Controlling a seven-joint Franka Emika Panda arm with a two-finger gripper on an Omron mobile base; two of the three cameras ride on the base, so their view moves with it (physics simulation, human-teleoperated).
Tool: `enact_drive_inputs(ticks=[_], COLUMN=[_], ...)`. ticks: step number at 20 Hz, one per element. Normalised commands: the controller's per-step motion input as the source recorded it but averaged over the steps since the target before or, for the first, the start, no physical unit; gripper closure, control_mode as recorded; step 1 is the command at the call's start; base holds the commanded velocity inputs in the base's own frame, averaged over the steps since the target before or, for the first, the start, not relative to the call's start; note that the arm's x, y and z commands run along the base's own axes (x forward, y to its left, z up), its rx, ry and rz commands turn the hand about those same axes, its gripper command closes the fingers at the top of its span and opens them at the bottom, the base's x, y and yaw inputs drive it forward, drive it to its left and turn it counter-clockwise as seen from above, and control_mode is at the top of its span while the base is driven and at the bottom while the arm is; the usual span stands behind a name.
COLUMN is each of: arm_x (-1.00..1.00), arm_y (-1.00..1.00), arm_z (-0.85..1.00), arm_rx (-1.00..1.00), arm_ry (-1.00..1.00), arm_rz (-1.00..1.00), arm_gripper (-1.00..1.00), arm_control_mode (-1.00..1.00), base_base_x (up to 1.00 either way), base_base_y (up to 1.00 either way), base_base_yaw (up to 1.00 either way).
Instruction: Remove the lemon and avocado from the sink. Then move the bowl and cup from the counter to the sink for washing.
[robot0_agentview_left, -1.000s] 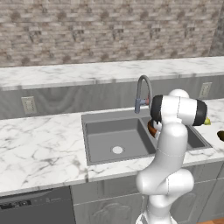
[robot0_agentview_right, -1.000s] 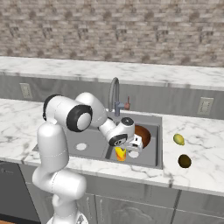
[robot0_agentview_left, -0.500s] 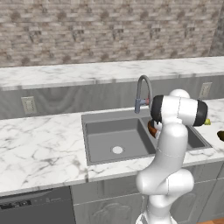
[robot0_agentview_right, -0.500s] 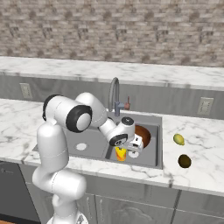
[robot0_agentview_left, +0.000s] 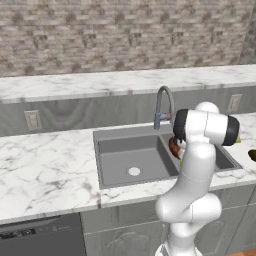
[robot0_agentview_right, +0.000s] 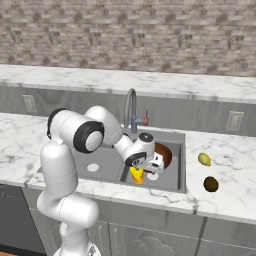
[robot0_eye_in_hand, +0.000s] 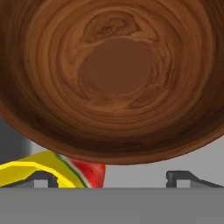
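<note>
The reddish-brown wooden bowl (robot0_agentview_right: 164, 154) (robot0_eye_in_hand: 113, 74) sits in the right basin of the grey sink (robot0_agentview_right: 102, 155), and its edge shows behind the arm (robot0_agentview_left: 173, 146). The yellow cup (robot0_agentview_right: 137, 175) (robot0_eye_in_hand: 30, 170), with a red patch low on its side, rests in the same basin in front of the bowl. My gripper (robot0_agentview_right: 150, 170) (robot0_eye_in_hand: 113, 178) hangs low over this basin, open, its fingertips (robot0_eye_in_hand: 43, 178) wide apart with the cup just beside the left one. The lemon (robot0_agentview_right: 204, 159) and the dark avocado (robot0_agentview_right: 211, 184) (robot0_agentview_left: 252, 155) lie on the counter to the right of the sink.
A curved metal faucet (robot0_agentview_right: 131, 107) (robot0_agentview_left: 163, 102) rises behind the basins, close to my arm. The left basin has a white round drain (robot0_agentview_left: 133, 171). Marble counter (robot0_agentview_left: 45, 165) runs left of the sink, with a grey backsplash and a brick wall behind.
My fingers are still spread apart beside the cup, which stays in the right basin. The arm and the other things have hardly moved.
</note>
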Motion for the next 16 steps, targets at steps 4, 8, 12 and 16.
enact_drive_inputs(ticks=[4, 8, 12, 16], arm_x=[0.00, -0.01, -0.02, -0.02], arm_y=[0.00, -0.01, -0.02, -0.05], arm_z=[0.15, 0.21, 0.21, 0.18], arm_rx=[0.00, 0.00, 0.00, 0.00], arm_ry=[0.00, 0.00, 0.00, 0.00], arm_rz=[0.00, 0.00, 0.00, 0.00], arm_gripper=[-1.00, -1.00, -1.00, -1.00], arm_control_mode=[-1.00, -1.00, -1.00, -1.00], base_base_x=[0.00, 0.00, 0.00, 0.00], base_base_y=[0.00, 0.00, 0.00, 0.00], base_base_yaw=[0.00, 0.00, 0.00, 0.00])
